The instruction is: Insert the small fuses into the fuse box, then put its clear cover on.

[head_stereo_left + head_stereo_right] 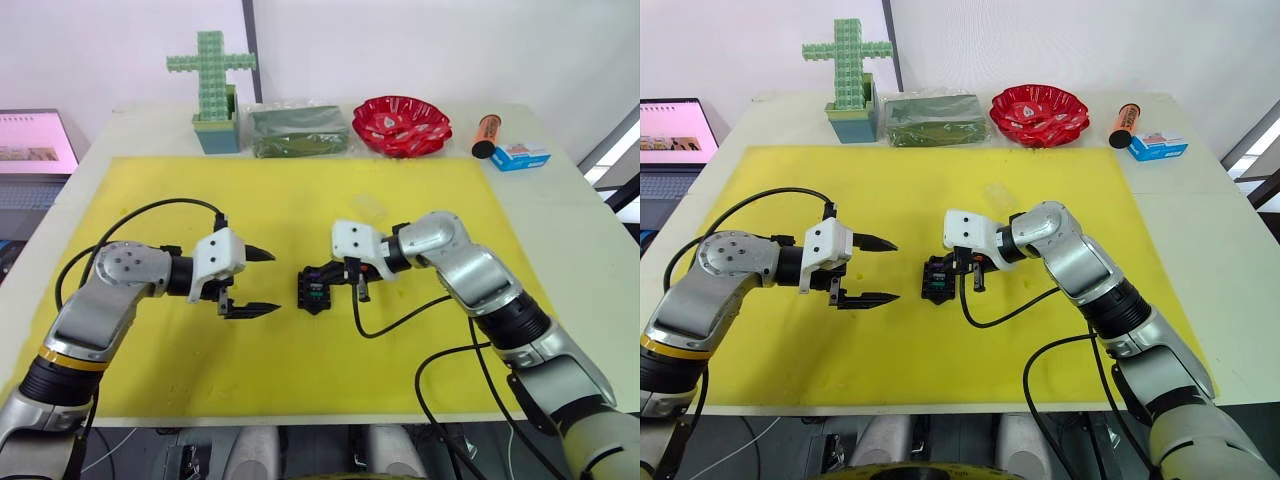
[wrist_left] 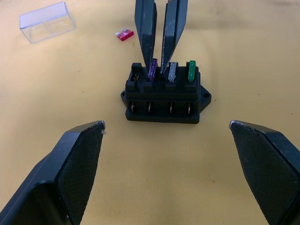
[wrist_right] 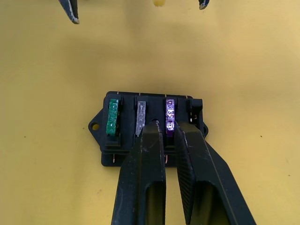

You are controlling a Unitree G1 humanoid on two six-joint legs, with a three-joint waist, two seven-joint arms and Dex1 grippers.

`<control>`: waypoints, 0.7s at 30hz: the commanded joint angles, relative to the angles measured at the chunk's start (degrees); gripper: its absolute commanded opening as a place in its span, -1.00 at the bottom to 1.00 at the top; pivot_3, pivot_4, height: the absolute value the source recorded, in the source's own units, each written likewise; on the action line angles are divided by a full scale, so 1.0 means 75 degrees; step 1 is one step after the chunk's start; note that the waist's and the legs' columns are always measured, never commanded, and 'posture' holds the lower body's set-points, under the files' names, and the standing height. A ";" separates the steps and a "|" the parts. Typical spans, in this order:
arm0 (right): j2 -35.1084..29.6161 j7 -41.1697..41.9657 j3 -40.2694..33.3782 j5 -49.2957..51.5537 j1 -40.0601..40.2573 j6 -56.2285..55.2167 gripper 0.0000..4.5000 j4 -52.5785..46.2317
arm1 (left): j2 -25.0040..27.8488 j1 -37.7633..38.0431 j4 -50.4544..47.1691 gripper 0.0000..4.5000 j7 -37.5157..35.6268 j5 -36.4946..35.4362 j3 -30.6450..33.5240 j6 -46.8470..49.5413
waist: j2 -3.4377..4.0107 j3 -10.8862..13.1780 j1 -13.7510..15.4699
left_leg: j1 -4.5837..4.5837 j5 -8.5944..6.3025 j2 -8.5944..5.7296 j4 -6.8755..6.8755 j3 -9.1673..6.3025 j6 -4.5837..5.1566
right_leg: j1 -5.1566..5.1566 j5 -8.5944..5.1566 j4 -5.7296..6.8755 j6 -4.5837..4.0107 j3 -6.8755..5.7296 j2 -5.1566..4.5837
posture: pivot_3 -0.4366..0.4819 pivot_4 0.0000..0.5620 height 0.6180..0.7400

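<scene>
Right gripper [image 3: 169,133] pinches narrowly on the purple fuse [image 3: 170,118] seated in the fuse box [image 2: 165,101]. Left gripper [image 1: 262,282] gapes wide, empty, beside the box.

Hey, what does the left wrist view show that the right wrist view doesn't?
Left wrist view: the clear cover and the red fuse lying loose on the yellow mat, apart from the fuse box.

Right wrist view: the left gripper's fingertips, spread wide.

Both: purple fuse, grey fuse and green fuse seated, plus one bare end slot, with the right gripper pinching the purple one.
</scene>
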 commanded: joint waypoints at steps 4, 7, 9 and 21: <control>-0.0041 0.0071 -0.0022 0.0078 -0.0111 0.0157 -0.79 -0.0151 | -0.0038 -0.0038 -0.0189 1.00 0.0048 -0.0007 0.0008 -0.0101 | 0.0000 0.0000 -0.0001 | -0.0001 0.0000 0.0000 0.0000 0.0000 0.0000 | 0.0000 0.0000 -0.0001 0.0000 0.0000 0.0000 | -0.05 -0.47 1.00; -0.0049 0.0058 -0.0014 0.0064 -0.0131 0.0136 -0.79 -0.0115 | -0.0044 -0.0047 -0.0163 1.00 0.0040 0.0035 -0.0011 -0.0132 | 0.0000 0.0001 -0.0001 | -0.0001 0.0000 0.0000 0.0000 0.0000 0.0000 | -0.0001 0.0000 -0.0001 0.0000 0.0000 0.0000 | -0.05 -0.47 1.00; -0.0046 0.0022 -0.0017 0.0041 -0.0147 0.0153 -0.79 -0.0088 | -0.0048 -0.0055 -0.0150 1.00 0.0038 0.0056 -0.0022 -0.0146 | 0.0000 0.0001 0.0000 | -0.0002 0.0000 0.0000 0.0000 0.0000 0.0000 | -0.0001 0.0000 -0.0001 0.0000 0.0000 0.0000 | -0.05 -0.47 1.00; -0.0052 -0.0037 -0.0016 0.0023 -0.0178 0.0234 -0.64 -0.0150 | -0.0097 -0.0048 -0.0155 1.00 0.0055 0.0073 -0.0025 -0.0158 | 0.0001 0.0002 -0.0007 | -0.0005 0.0000 0.0000 0.0000 0.0000 0.0000 | -0.0005 0.0000 -0.0001 0.0000 0.0000 0.0000 | -0.05 -0.47 1.00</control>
